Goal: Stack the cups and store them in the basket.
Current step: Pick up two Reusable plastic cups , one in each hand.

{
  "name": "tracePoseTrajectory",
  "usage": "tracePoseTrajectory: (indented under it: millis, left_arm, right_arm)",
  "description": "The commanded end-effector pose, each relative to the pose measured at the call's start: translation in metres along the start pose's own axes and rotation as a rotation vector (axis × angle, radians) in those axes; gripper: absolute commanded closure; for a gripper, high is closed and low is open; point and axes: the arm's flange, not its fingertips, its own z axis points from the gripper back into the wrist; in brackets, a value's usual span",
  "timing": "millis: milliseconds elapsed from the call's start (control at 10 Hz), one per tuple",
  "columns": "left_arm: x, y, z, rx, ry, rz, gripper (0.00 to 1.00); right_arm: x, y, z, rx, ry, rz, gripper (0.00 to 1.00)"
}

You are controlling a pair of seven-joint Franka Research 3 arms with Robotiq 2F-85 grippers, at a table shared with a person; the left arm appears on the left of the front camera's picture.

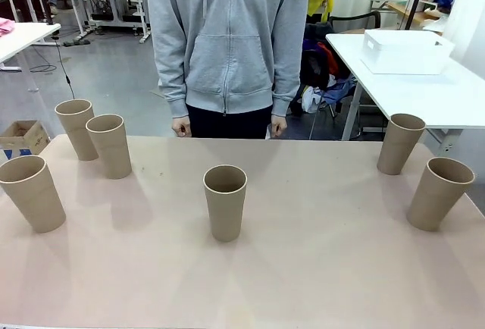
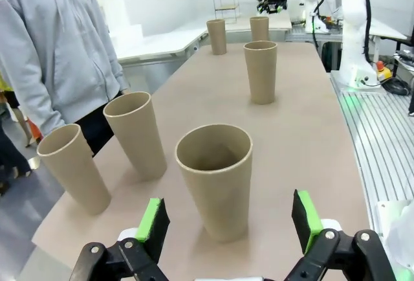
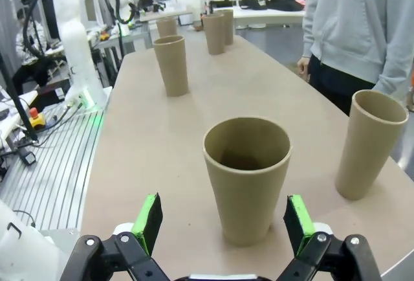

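Left wrist view shows our left gripper (image 2: 229, 219) spread wide and empty, a cup (image 2: 215, 177) standing just ahead, in line with the gap between its pads (image 2: 153, 219). Our right gripper (image 3: 222, 221) is spread likewise before another cup (image 3: 247, 177). We judge a first grasp is due: centre the cup, pinch gently at mid-height so the wall doesn't buckle, and lift straight. On the table (image 1: 318, 268) we count six cups: three left, one middle, two right. One basket (image 1: 405, 51) sits apart on a white table (image 1: 455, 94), far right.

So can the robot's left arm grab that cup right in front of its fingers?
Probably yes. The left fingers stand open, wider than the cup just ahead of them, and nothing lies between. The neighbouring cups stand off to one side, apart from it.
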Motion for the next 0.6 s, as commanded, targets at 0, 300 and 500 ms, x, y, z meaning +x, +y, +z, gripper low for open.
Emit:
tracePoseTrajectory:
  millis: [0,300,500]
  left_arm:
    - [-0.014,0.002,0.0,-0.028,-0.05,0.009,0.0]
    - [0.0,0.0,0.0,0.0,0.0,0.0,0.0]
    - [0.0,0.0,0.0,0.0,0.0,0.0,0.0]
  right_arm:
    - [-0.01,0.002,-0.01,-0.038,-0.048,0.031,0.0]
    - [0.0,0.0,0.0,0.0,0.0,0.0,0.0]
    - [0.0,0.0,0.0,0.0,0.0,0.0,0.0]
